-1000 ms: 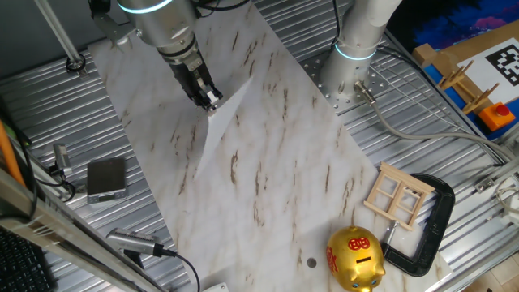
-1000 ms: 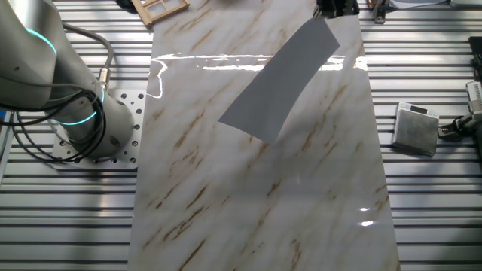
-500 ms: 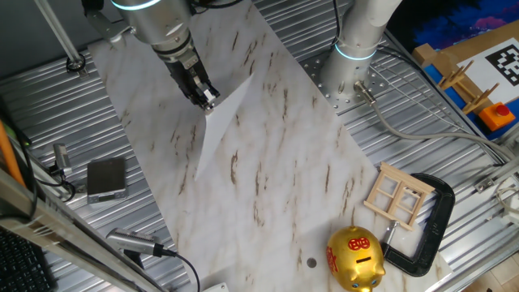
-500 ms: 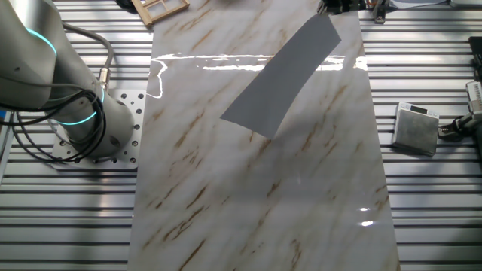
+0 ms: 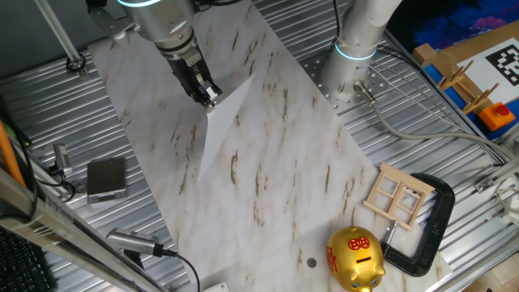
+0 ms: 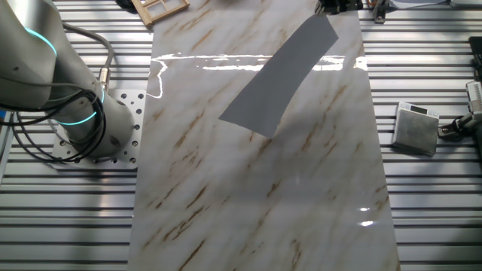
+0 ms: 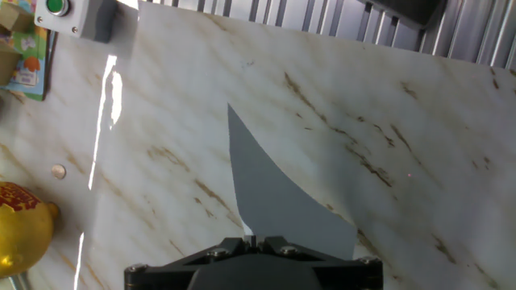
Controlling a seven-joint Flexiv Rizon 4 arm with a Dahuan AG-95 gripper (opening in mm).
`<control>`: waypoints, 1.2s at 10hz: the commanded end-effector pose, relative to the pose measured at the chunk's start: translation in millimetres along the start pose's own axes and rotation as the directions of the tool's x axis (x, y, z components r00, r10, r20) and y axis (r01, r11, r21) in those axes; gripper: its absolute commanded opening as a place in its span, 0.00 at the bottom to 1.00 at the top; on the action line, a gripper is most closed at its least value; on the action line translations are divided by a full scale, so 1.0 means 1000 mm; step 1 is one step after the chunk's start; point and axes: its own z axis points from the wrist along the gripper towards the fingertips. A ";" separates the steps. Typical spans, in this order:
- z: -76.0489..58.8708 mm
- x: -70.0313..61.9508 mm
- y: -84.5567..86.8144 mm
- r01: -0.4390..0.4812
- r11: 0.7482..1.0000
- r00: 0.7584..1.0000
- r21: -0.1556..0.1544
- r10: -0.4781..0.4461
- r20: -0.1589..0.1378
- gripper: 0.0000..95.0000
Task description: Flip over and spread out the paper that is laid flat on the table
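The claw (image 5: 209, 100) has barely shifted, clenched on the paper (image 6: 277, 79). It hangs lifted mid-flip; next, sweep it over the bench (image 6: 248, 203)

Paper (image 6: 282, 75): thin plain sheet, grey in shade, pinched at one corner between tool (image 5: 209, 101) fingers, hanging slanted away from tool, far edge low near counter (image 6: 256, 196). Counter: white marble pattern, brown streaks, flat beneath tool.

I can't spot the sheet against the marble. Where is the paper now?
In one fixed view the paper hangs by a corner from the shut tool, lifted above the table's upper-left part, far from the gold piggy bank.
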 end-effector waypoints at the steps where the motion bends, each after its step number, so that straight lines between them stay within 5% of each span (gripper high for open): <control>1: 0.000 0.000 0.000 0.021 1.000 1.000 0.005 -0.021 0.008 0.00; 8: -0.004 0.002 0.002 0.009 1.000 1.000 -0.010 -0.009 0.009 0.00; 10: -0.022 0.010 0.013 -0.016 1.000 1.000 -0.014 0.016 0.002 0.00; 12: -0.047 0.024 0.030 -0.055 0.997 0.998 -0.059 0.055 -0.004 0.00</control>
